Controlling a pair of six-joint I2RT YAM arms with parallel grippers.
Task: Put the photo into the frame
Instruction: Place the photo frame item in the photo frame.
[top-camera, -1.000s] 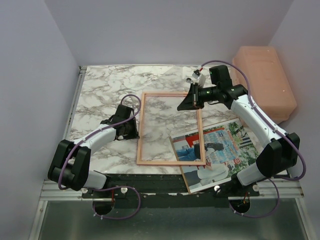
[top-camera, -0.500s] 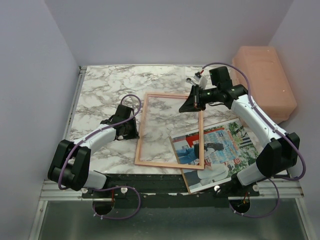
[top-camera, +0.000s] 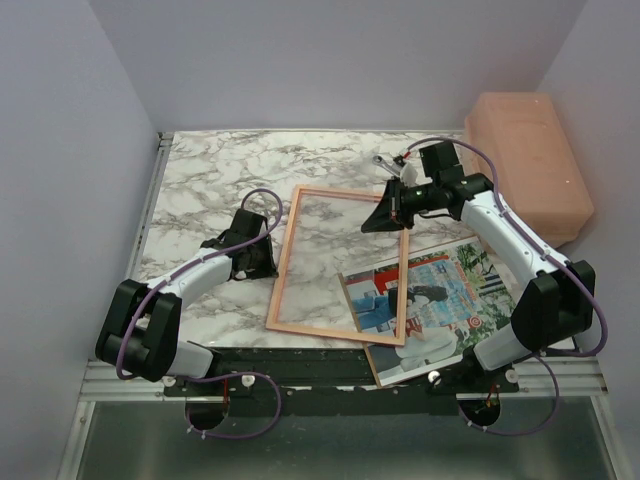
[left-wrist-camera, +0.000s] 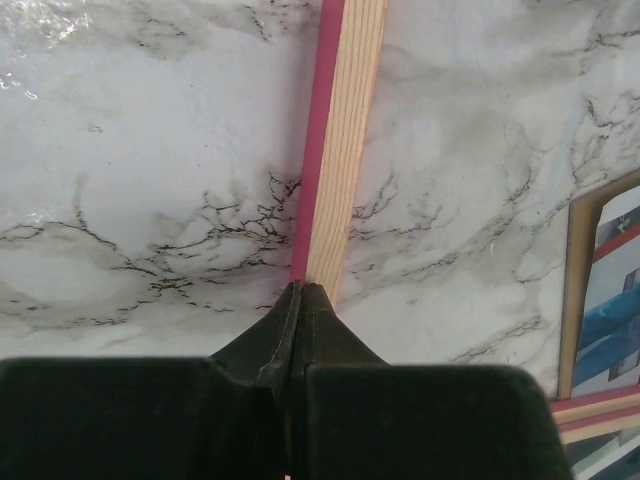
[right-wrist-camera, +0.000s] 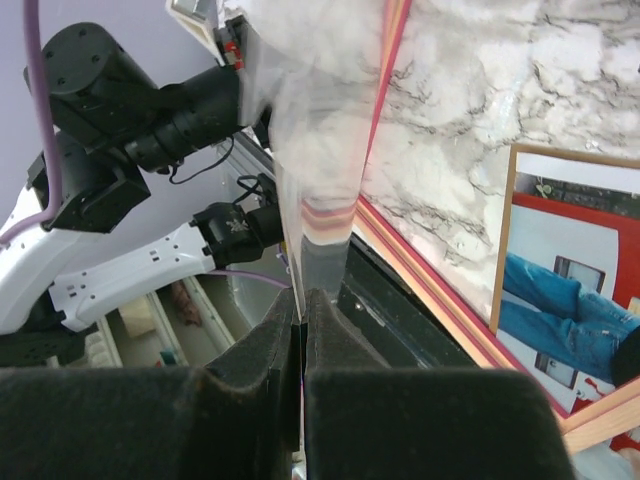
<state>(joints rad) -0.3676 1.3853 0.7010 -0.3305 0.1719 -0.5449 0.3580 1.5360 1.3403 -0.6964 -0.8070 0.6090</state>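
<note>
A: Quick, where's the frame?
B: The frame (top-camera: 330, 334) is on the marble table (top-camera: 220, 180), wood side up and lying askew. Pink shows only along the rail's edge in the L wrist view.
A: And the photo?
B: The photo (top-camera: 450, 290) is pic side up at the frame's near-R corner. That corner lies over the photo's L part, and the rest sticks out to the R of the frame.
A: R gripper?
B: The right gripper (right-wrist-camera: 301, 298) is at the frame's far-R corner, fingers squeezed tog. on a clear plastic film well above the frame, so it's pinching it. Can't tell if that corner is off the table.
A: L one?
B: The left gripper (left-wrist-camera: 298, 292) is at the frame's L rail, abt midway along. Its fingers are pressed tight tog. w/ nothing between them. The tips sit right at the rail. Can't tell if they're touching it or just above.
</note>
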